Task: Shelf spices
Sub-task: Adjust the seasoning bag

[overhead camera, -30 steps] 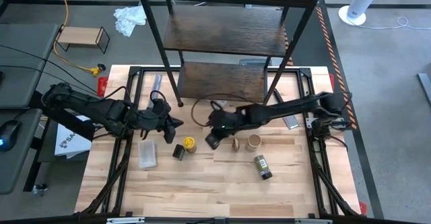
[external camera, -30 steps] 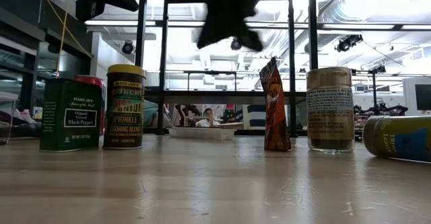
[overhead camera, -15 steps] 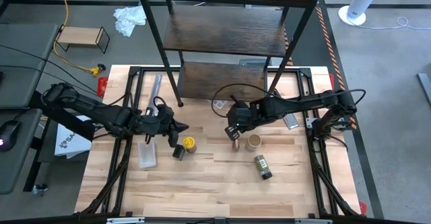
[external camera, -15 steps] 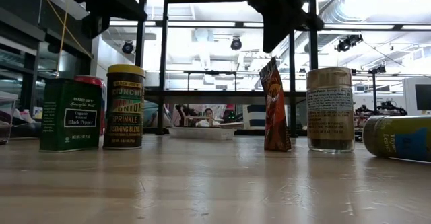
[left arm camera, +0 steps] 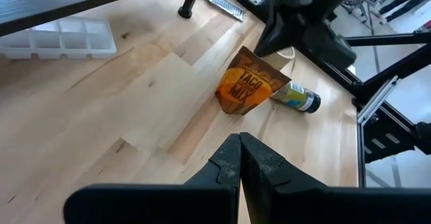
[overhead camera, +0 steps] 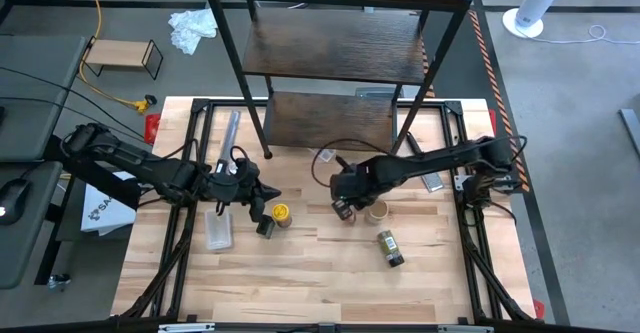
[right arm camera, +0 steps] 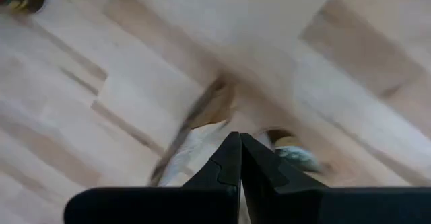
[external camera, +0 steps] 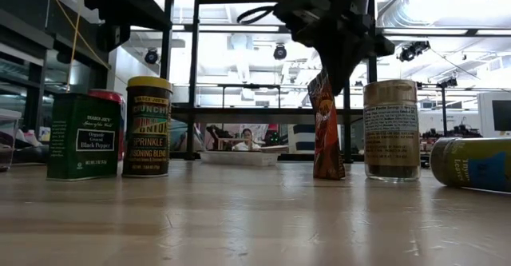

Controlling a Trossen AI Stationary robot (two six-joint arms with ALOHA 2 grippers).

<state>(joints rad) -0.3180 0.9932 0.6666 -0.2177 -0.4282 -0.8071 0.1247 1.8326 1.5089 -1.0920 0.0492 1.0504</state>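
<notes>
The yellow-lidded jar (overhead camera: 282, 213) and the small dark box (overhead camera: 265, 225) stand together mid-table. The tan-lidded jar (overhead camera: 378, 210) stands to their right, and the dark greenish jar (overhead camera: 390, 247) lies on its side nearer the front. An orange taco-mix packet (external camera: 325, 126) stands upright beside the tan-lidded jar (external camera: 391, 130). My right gripper (overhead camera: 345, 201) is shut, pointing down just over the packet's top. My left gripper (overhead camera: 264, 195) is shut and hovers just beyond the yellow-lidded jar. The dark-wood shelf (overhead camera: 335, 43) stands at the table's far edge. My right gripper comes from above, with its shut tips at the packet's top edge (external camera: 321, 76). Whether it touches the packet, I cannot tell. The packet stands upright on the table.
A flat clear plastic piece (overhead camera: 219, 228) lies left of the box. A white ice tray (left arm camera: 57, 35) sits under the shelf's lowest board. The shelf's front legs (overhead camera: 267, 153) stand on the table's far part. The front strip of the table (overhead camera: 300, 283) is bare wood.
My right gripper has swung from near the yellow-lidded jar toward the table's right, then dropped down onto the top of the taco-mix packet. My left gripper has edged slightly toward the right. The jars, box and packet have stayed where they were.
</notes>
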